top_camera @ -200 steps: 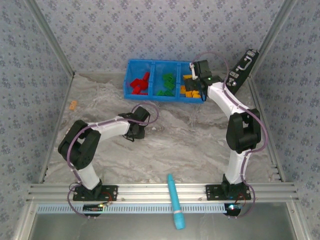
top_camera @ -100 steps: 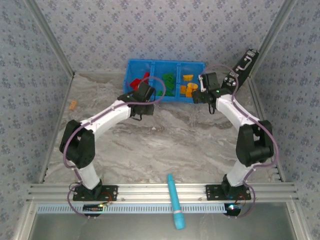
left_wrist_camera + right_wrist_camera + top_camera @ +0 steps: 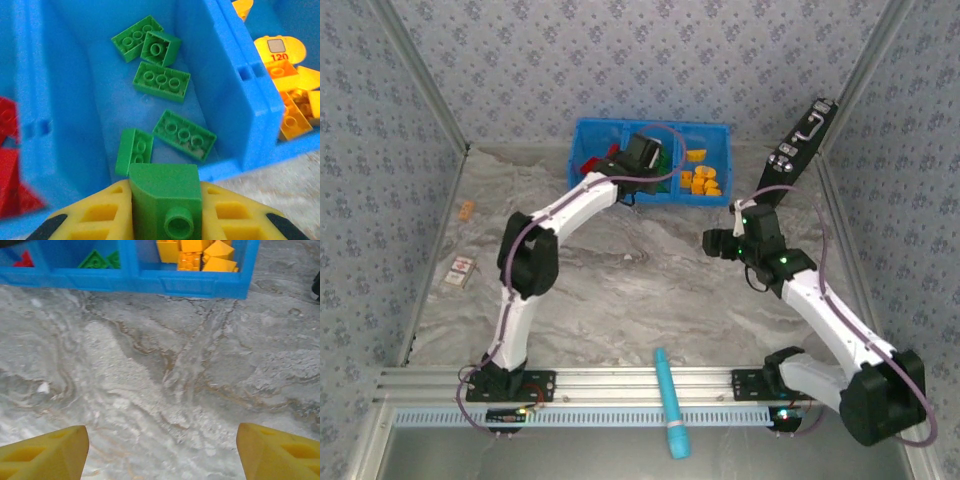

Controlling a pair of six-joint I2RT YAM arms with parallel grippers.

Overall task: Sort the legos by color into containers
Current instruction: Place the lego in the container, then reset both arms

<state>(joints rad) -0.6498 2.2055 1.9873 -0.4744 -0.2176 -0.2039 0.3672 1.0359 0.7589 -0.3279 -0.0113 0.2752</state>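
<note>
Marbled table [image 3: 650, 290], bin [image 3: 585, 130] at twelve o'clock: from the wrist, a green lego [image 3: 165, 187] was seen pinched in the left gripper [image 3: 162, 212]; the right gripper [image 3: 160, 450] was spread, empty.

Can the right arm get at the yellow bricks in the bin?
Probably yes: the open right tool faces the yellow bricks across bare table, and the left tool hangs over the middle compartment.

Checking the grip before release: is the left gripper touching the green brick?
Touching. The left wrist view shows the green brick pressed between the left gripper's yellow fingers, no gap either side.
</note>
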